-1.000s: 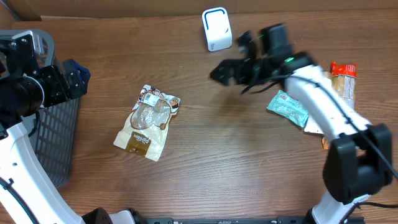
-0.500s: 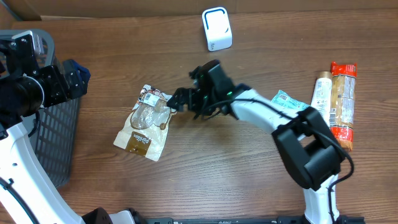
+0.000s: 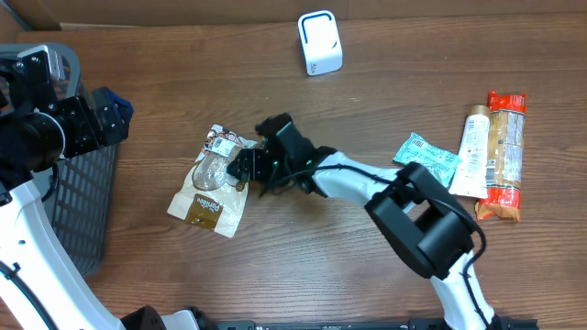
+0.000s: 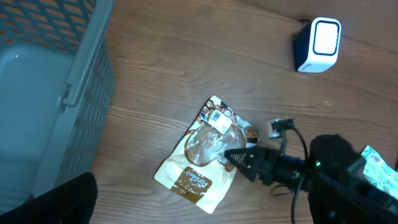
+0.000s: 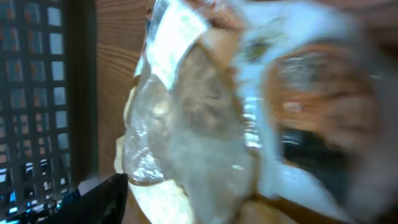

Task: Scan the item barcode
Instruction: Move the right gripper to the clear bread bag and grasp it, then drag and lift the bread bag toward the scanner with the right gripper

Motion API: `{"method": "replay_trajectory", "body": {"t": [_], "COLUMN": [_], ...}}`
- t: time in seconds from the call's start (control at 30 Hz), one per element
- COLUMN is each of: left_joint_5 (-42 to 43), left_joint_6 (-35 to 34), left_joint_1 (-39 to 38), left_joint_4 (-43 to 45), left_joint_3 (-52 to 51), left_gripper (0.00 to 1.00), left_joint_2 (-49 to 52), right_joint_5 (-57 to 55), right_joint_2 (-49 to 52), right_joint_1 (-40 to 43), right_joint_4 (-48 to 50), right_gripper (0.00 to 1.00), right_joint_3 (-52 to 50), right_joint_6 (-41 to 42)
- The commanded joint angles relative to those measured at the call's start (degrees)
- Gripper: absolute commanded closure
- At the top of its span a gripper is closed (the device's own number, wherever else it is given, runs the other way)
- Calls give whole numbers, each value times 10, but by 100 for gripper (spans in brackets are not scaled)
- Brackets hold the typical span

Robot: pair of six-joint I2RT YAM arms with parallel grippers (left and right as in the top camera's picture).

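The item is a clear and brown pastry bag (image 3: 213, 188) lying flat left of the table's middle. It carries a white label (image 4: 217, 118) near its far end. My right gripper (image 3: 240, 168) reaches across from the right, and its tips are at the bag's right edge (image 4: 231, 155). In the right wrist view the blurred bag (image 5: 199, 124) fills the space ahead. One dark finger (image 5: 93, 199) stands far off to the left side; the other is hidden. The white scanner (image 3: 319, 43) stands at the back. My left gripper (image 3: 108, 119) hangs open over the basket, holding nothing.
A grey mesh basket (image 3: 83, 211) takes up the left edge. At the right lie a green packet (image 3: 426, 156), a pale tube (image 3: 474, 151) and a red-orange package (image 3: 504, 156). The right arm stretches over the table's middle.
My right arm swung from near the scanner leftward and down to the bag, and its tips now meet the bag's right edge. The left arm has not moved.
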State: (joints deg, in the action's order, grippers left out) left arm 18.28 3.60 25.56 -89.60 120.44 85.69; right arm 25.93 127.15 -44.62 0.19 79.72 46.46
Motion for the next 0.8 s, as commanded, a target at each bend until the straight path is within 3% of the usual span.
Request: {"method": "replay_trajectory", "body": {"t": [0.0,0.2,0.3,0.6,0.77], "left_joint_5": [6,6,6,6,6], "left_joint_6": [11,11,11,12,11], "left_joint_1": [1,1,1,1,1], "left_joint_4": [1,1,0,1,1], "left_joint_3": [1,1,1,1,1], "left_gripper": [1,0,0,0,0], "left_joint_2": [3,3,3,3,3], "right_joint_5": [-11,-18,0,299,304], "right_joint_2": [17,17,16,-8,-8], "right_joint_1": [-6,0,10,134,199], "right_joint_4": [0,-14,-36,-70,-167], "right_gripper": [37,80,91,96,92], "right_joint_3": [-3,-3,-3,-2,-2], "right_joint_6": [16,13,-7,-248,-320]}}
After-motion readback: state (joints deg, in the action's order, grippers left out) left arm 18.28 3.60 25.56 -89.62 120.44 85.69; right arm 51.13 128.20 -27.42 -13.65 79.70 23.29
